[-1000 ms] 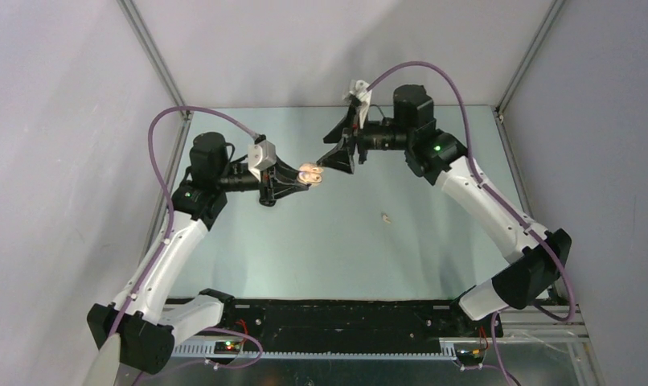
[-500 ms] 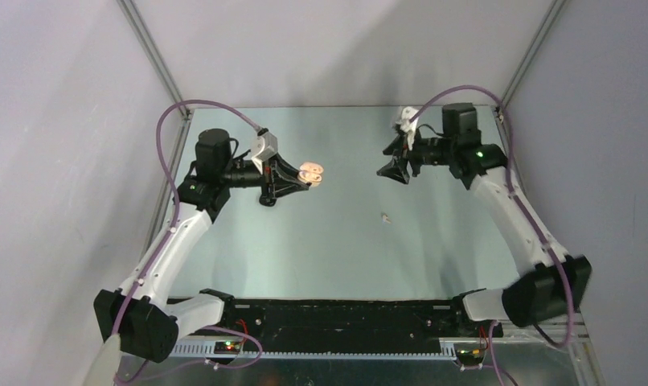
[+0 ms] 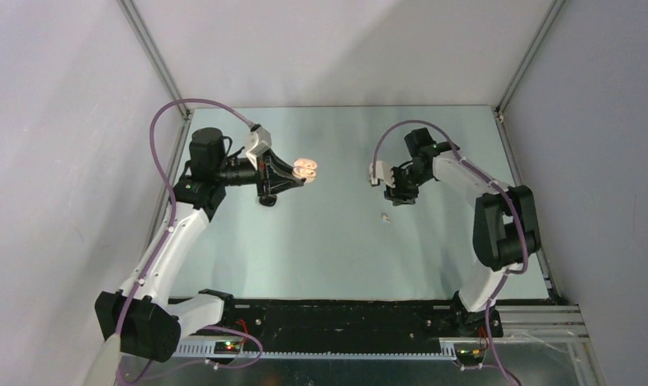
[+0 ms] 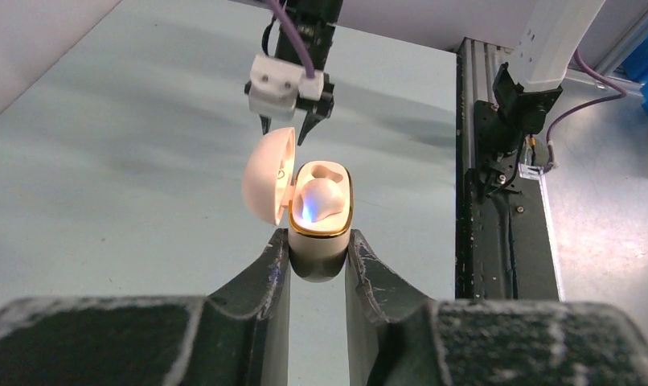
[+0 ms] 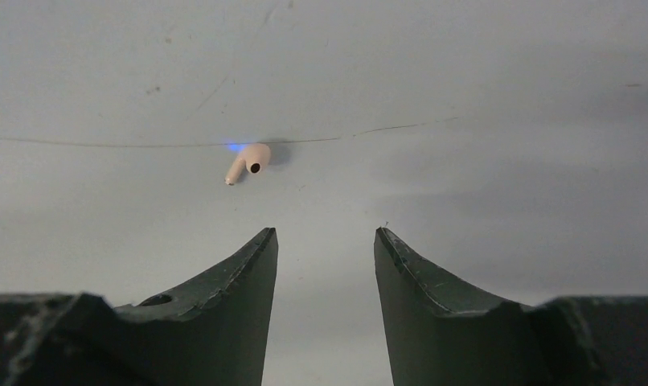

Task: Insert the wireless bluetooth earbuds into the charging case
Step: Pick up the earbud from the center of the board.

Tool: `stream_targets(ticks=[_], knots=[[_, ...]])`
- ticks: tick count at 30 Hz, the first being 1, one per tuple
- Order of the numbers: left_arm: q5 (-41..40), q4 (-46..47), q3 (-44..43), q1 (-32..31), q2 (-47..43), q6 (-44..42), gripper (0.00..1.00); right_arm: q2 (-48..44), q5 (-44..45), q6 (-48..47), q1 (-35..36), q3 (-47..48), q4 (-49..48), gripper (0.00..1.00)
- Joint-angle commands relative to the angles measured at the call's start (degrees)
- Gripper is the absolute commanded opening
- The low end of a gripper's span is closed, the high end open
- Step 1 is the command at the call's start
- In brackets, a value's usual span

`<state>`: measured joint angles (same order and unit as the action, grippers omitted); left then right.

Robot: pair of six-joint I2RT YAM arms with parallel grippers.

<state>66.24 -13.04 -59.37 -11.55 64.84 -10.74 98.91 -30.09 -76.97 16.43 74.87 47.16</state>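
Right arm [image 3: 498,221] folded; end effector [image 3: 401,196] near earbud [image 3: 386,216]

Pale glossy table [image 3: 329,241]; single beige earbud [image 3: 386,216] lying on it, right of centre.

- Two earbuds: one earbud [image 4: 321,201] sitting in the case, one earbud [image 5: 247,161] lying on the table.
- One charging case [image 4: 318,257], with one lid [image 4: 268,173].
- Two arms: left arm [image 3: 164,249], right arm [image 3: 502,217].
- Two grippers: left gripper [image 4: 317,241], right gripper [image 5: 325,241].
- One table [image 3: 321,257].
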Motion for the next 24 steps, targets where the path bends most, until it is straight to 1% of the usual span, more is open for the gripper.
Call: stream_targets(ticks=[1, 6, 11, 15, 24], knots=[[0.15, 0.99, -2.13, 0.42, -1.66, 1.21, 0.00, 4.02, 5.98, -7.67, 0.95, 0.89, -0.14, 0.51], [-0.41, 0.99, -1.93, 0.92, -1.87, 1.37, 0.00, 7.30, 7.90, -7.18, 1.82, 0.72, -3.51, 0.56], [-0.80, 0.82, -1.89, 1.09, -1.93, 1.33, 0.00, 9.16, 6.74, -8.95, 2.46, 0.72, -2.09, 0.58], [-0.93, 0.76, -1.82, 1.14, -1.98, 1.35, 0.00, 9.70, 5.38, -8.57, 3.92, 0.63, 0.40, 0.59], [-0.88, 0.73, -2.03, 1.70, -1.98, 1.45, 0.00, 9.70, 4.35, -4.76, 7.17, -0.58, -1.51, 0.59]])
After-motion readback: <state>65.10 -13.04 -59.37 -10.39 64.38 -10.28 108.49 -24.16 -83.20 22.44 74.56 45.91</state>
